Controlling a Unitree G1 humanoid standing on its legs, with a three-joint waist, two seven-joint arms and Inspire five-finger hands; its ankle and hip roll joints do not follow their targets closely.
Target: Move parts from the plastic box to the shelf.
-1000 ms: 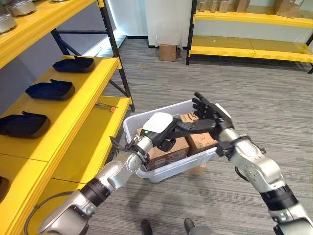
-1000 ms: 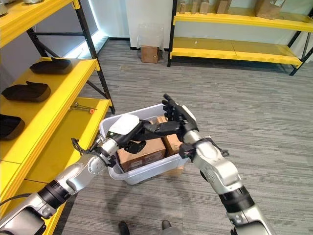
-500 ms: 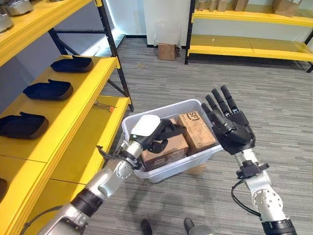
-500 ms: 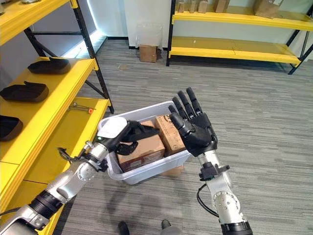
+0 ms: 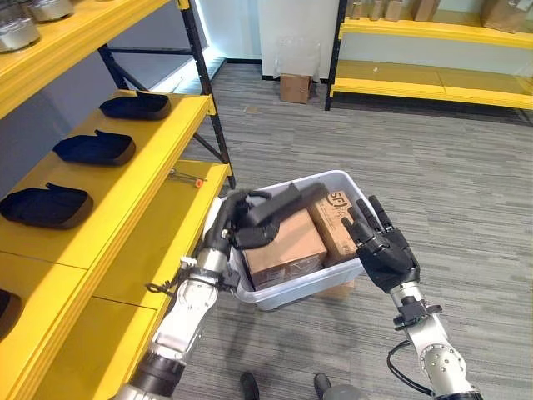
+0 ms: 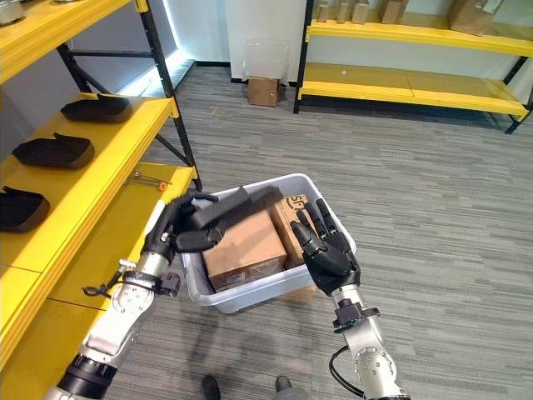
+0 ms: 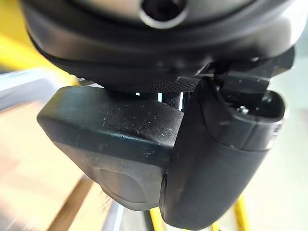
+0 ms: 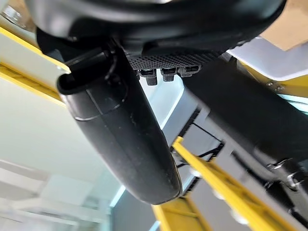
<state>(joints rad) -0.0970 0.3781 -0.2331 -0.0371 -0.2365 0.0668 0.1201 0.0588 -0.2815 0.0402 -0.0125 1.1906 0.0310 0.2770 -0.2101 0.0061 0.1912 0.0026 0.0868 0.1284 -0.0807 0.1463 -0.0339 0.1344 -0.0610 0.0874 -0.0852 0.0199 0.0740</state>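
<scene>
A white plastic box (image 5: 329, 279) stands on the grey carpet, with two brown cardboard cartons (image 5: 286, 247) inside it. My left hand (image 5: 236, 223) is shut on a long dark moulded part (image 5: 279, 206) and holds it just above the box's far-left area. The left wrist view has that part (image 7: 110, 139) pressed under the thumb (image 7: 216, 163). To the left runs the yellow shelf (image 5: 158, 154), bearing four similar dark parts (image 5: 94, 148). My right hand (image 5: 381, 248) is open, fingers spread, beside the box's right wall.
A black upright post (image 5: 212, 121) marks the shelf's end near the box. A small tool with an orange tip (image 5: 186, 177) lies on the lower yellow board. Across the room stand more yellow shelving (image 5: 433, 79) and a small carton (image 5: 296, 87).
My right hand has let go of the dark part and drawn back beside the box's right wall. My left hand has turned and pulled the part toward the shelf side.
</scene>
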